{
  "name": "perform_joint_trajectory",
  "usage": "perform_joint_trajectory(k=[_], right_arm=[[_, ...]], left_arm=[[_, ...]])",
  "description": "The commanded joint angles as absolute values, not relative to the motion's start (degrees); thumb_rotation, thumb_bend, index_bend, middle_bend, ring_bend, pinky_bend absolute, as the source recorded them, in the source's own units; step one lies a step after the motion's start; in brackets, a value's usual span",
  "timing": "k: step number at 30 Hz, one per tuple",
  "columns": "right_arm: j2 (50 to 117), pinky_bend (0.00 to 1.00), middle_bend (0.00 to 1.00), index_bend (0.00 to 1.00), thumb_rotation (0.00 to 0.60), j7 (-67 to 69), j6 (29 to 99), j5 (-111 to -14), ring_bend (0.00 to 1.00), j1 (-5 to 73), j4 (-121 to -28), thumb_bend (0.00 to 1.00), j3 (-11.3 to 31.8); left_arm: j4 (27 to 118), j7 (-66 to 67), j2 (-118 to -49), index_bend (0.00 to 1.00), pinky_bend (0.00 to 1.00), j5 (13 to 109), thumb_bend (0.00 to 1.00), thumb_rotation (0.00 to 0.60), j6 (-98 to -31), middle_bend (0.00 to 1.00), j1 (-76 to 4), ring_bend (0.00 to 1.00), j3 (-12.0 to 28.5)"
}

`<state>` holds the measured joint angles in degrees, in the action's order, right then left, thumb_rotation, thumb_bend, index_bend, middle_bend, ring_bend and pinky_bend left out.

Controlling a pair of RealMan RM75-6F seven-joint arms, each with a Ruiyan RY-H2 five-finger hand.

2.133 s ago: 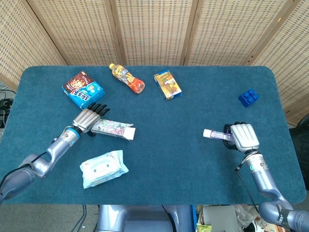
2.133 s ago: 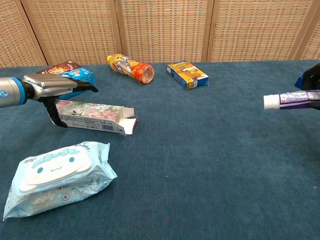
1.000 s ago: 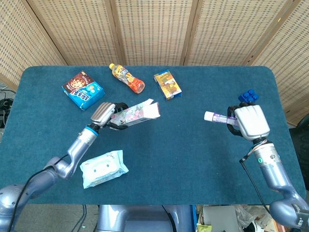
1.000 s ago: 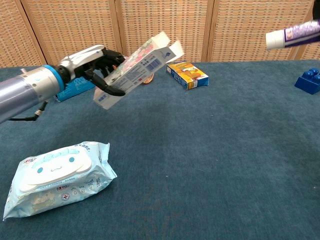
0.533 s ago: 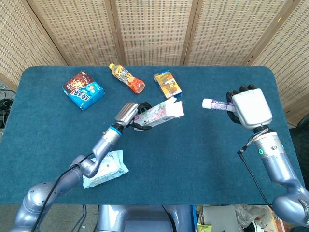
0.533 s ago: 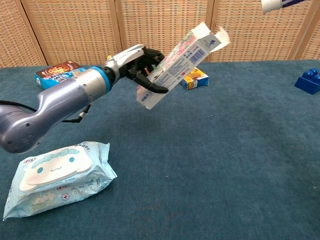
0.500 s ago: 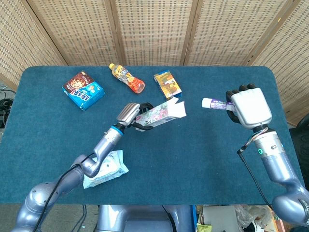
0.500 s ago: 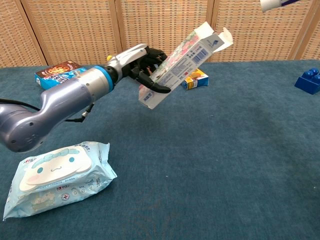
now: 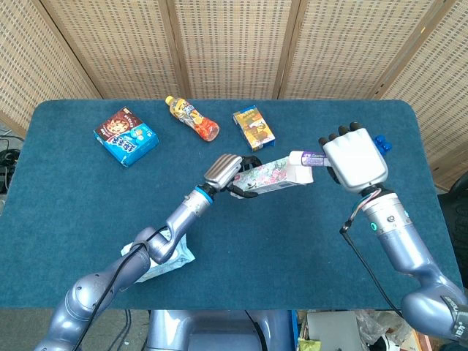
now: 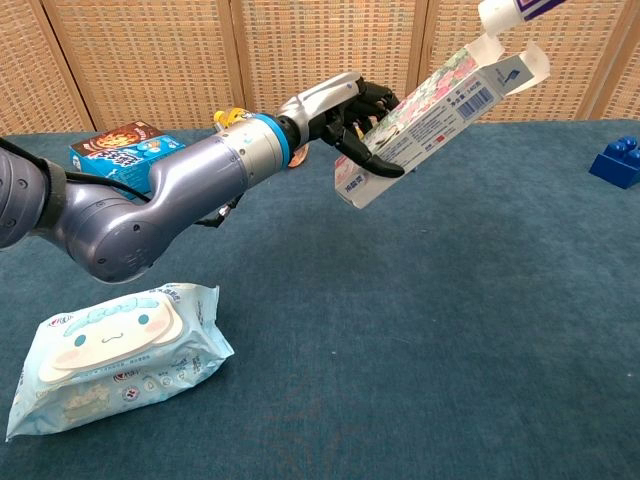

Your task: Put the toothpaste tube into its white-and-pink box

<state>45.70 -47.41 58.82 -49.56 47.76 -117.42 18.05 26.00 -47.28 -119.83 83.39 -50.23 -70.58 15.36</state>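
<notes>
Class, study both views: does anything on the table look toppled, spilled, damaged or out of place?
Only the orange drink bottle lies on its side near the far edge, capped with no spill visible. Nothing else stands out.

Left robot hand (image 9: 225,170) holds box (image 9: 272,175) — toothpaste tube (image 9: 307,157), in right robot hand (image 9: 354,158), at its mouth.

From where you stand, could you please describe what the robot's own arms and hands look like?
Both arms are smooth, rounded silver-grey metal. The left hand has a ribbed silver back, black fingers and a blue band at the wrist. The right hand has a plain white back with black fingers, a small green light on its forearm and a thin black cable running alongside it.
</notes>
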Motion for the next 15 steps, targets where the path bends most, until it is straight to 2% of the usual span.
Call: perform_joint_trajectory(k=[1, 15], right_arm=[[45.56, 0.38, 0.58, 0.59, 0.6, -48.37, 58.88, -49.19, 0.43, 48.58, -118.2, 0.62, 17.39], [43.61, 0.38, 0.58, 0.59, 0.6, -50.17, 60.12, -48.49, 0.43, 50.57, -119.35, 0.62, 15.84]], left_arm=[[26.01, -47.57, -119.63, 0.6, 0.5, 83.03, 0.17, 0.6, -50.46, 0.55, -70.98, 0.52, 15.63], [28.84, -47.23, -117.54, 0.6, 0.5, 82.34, 0.17, 0.6, -52.63, 0.56, -71.29, 0.52, 15.75]])
